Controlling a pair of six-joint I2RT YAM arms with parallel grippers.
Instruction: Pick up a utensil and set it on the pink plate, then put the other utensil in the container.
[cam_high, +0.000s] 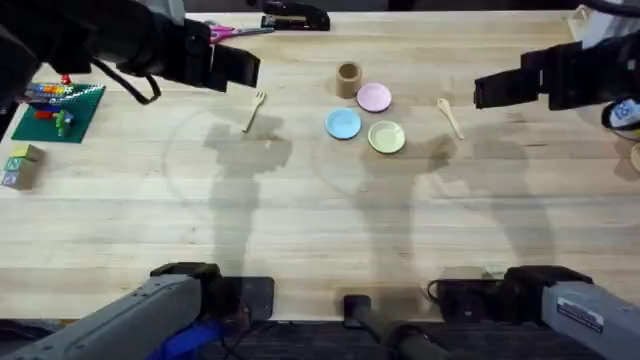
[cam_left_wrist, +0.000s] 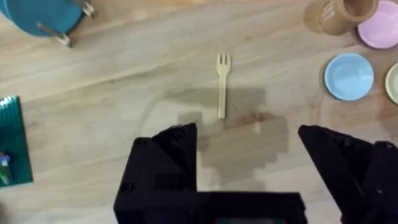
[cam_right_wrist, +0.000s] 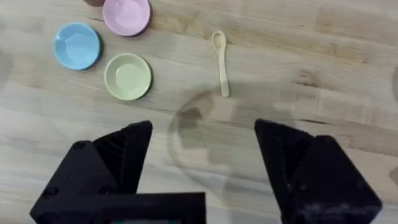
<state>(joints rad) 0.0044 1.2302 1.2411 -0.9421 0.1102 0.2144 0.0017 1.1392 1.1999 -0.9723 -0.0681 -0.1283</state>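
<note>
Left gripper (cam_left_wrist: 249, 155) and right gripper (cam_right_wrist: 202, 155) both hang spread apart, holding nothing. On the bench (cam_high: 320, 220): one fork (cam_high: 254, 110), one spoon (cam_high: 449, 117), one container (cam_high: 348, 79) and three plates. The pink plate (cam_high: 374, 97) sits at the container's four o'clock, apparently touching it.

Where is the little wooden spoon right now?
In the overhead view the wooden spoon lies flat on the table, right of the yellow plate and pink plate, touching neither.
</note>
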